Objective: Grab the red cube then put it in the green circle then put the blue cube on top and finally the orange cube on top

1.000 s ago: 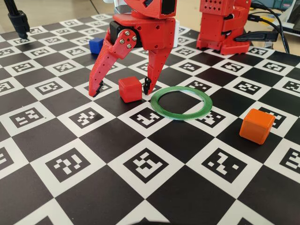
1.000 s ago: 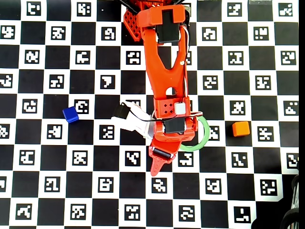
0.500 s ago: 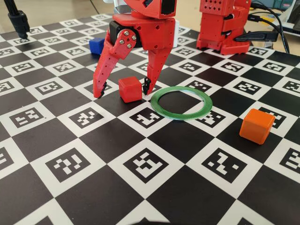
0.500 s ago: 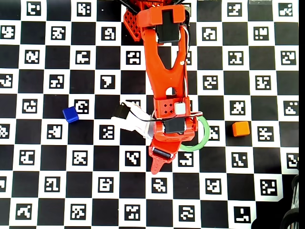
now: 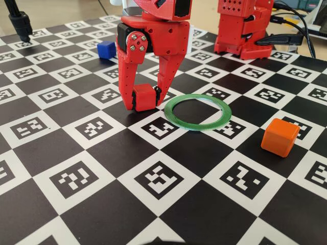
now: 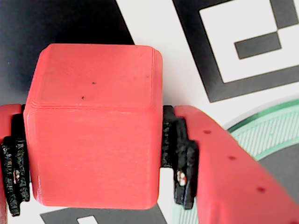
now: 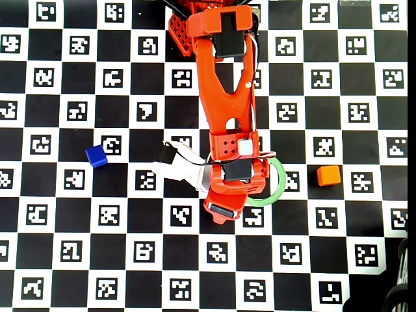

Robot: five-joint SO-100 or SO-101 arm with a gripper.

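Note:
My gripper (image 5: 143, 101) is shut on the red cube (image 5: 143, 96), which stands low on the board just left of the green circle (image 5: 197, 126). In the wrist view the red cube (image 6: 93, 126) fills the gap, and both black pads (image 6: 180, 163) press its sides; an arc of the green circle (image 6: 271, 126) shows at the right. The blue cube (image 5: 106, 49) lies far back left, seen also in the overhead view as the blue cube (image 7: 96, 156). The orange cube (image 5: 279, 137) sits right of the ring, as does the orange cube (image 7: 328, 175). From overhead the arm hides the red cube.
The board is a black-and-white checker of printed markers (image 5: 158, 178). A red robot base (image 5: 242, 28) with cables (image 5: 301, 30) stands at the back right. A black stand (image 5: 20, 23) rises at the back left corner.
The left finger has swung in from wide open and closed against the red cube. The cube has shifted slightly towards the right finger. The other cubes and the ring have not moved.

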